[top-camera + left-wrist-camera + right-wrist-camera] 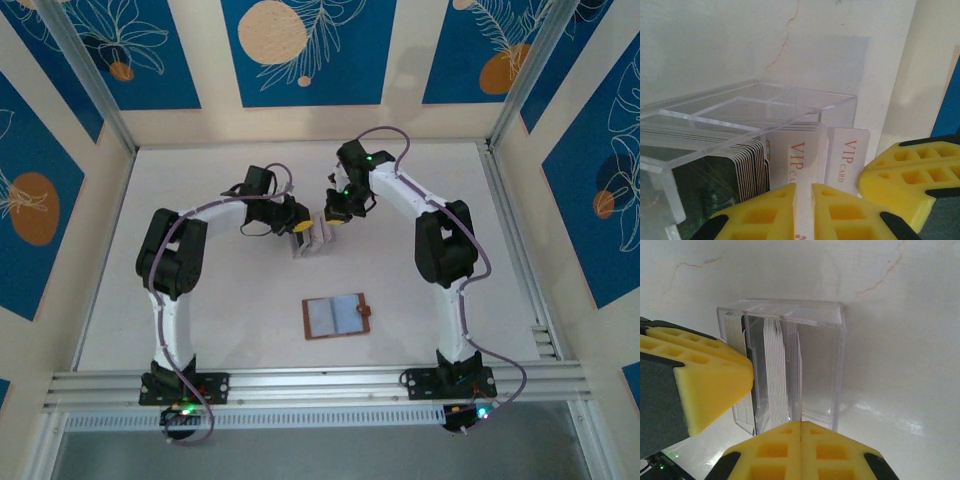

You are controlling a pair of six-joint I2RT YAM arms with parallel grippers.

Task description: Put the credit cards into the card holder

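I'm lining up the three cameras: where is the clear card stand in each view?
Top external: clear stand just above picture centre, beyond the brown wallet.
Left wrist: the stand spans the left half, mid-height.
Right wrist: the stand sits centre frame.
Shared landmark: the stacked cards inside it.

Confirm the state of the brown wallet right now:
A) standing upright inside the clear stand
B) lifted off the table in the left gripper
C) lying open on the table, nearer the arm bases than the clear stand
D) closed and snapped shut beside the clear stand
C: the brown wallet lies spread open on the table, inner pockets up, apart from the clear stand.
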